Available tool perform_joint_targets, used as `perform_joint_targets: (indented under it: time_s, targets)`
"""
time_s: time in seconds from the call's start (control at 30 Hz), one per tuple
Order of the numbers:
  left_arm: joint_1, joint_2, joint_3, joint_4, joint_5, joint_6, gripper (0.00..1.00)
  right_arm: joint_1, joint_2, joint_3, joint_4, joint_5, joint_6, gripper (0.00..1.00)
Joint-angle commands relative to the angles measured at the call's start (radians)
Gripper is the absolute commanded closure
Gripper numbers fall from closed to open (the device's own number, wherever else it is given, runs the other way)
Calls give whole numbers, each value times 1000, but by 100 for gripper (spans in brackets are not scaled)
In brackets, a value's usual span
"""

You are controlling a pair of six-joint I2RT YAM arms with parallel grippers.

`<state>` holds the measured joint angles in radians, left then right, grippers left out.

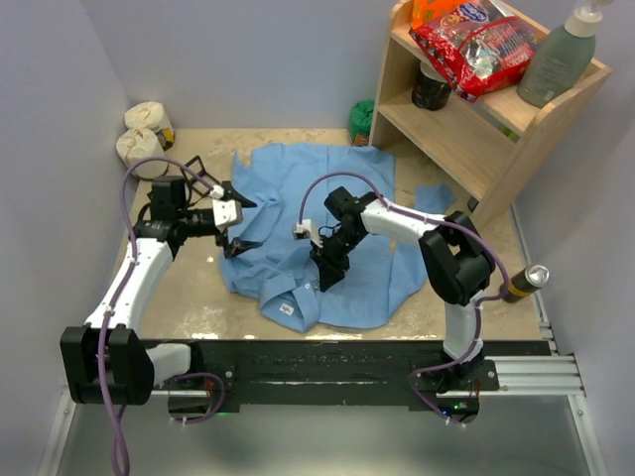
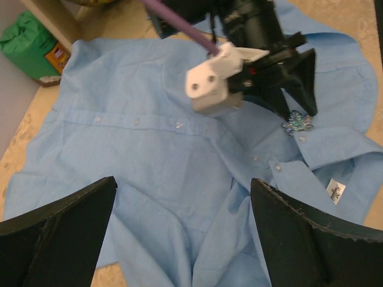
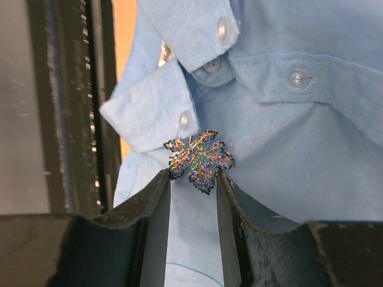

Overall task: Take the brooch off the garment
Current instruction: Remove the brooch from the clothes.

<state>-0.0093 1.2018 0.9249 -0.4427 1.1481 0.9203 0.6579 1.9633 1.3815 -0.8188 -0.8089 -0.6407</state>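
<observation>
The garment (image 1: 288,183) is a light-blue button-up shirt spread over the table, its collar and white label (image 1: 288,309) toward the near edge. The brooch (image 3: 200,160), a glittering multicoloured leaf, is pinned just below the collar beside a white button. My right gripper (image 3: 193,174) is shut on the brooch, one fingertip pressing each side of its lower edge. The left wrist view shows that gripper (image 2: 302,107) over the brooch (image 2: 298,122). My left gripper (image 2: 184,181) hangs open above the shirt's left side (image 2: 149,155), holding nothing.
A wooden shelf (image 1: 476,129) at the back right carries a red snack bag (image 1: 476,45), a pump bottle (image 1: 561,59) and a dark jar (image 1: 430,87). A green packet (image 1: 362,121) sits by its foot. Paper rolls (image 1: 144,134) stand back left. A can (image 1: 526,280) stands at the right edge.
</observation>
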Motion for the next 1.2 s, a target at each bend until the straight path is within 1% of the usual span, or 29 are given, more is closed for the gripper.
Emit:
perform_joint_targets:
  time_s: [0.0,0.13,0.3,0.33,0.37,0.4,0.5,0.6,0.73,0.83,1.17]
  targets:
    - [-73,-15,-40,24,18,143,1,-72,52,91,-141,-186,-43,80]
    - [-125,16,-61,55,-8,152,1,-104,100,135,-218,-283,-97,80]
    - [-193,50,-70,88,-44,155,1,-129,143,155,-330,-358,-204,80]
    - [-217,56,-69,96,-53,144,0,-133,152,168,-353,-372,-226,80]
    - [-230,62,-69,131,-73,128,0,-136,163,175,-383,-398,-284,80]
    - [-244,77,-70,154,-82,88,0,-142,172,185,-440,-409,-312,80]
    - [-293,110,-69,242,-120,19,1,-149,218,218,-541,-449,-418,80]
    - [-357,143,-66,279,-171,3,1,-155,249,237,-595,-476,-484,80]
    - [-438,185,-67,298,-212,-1,1,-162,256,231,-594,-490,-488,80]
    - [-475,211,-70,299,-231,9,1,-173,255,225,-594,-507,-490,80]
    - [-526,249,-93,311,-258,9,1,-213,263,221,-592,-546,-491,81]
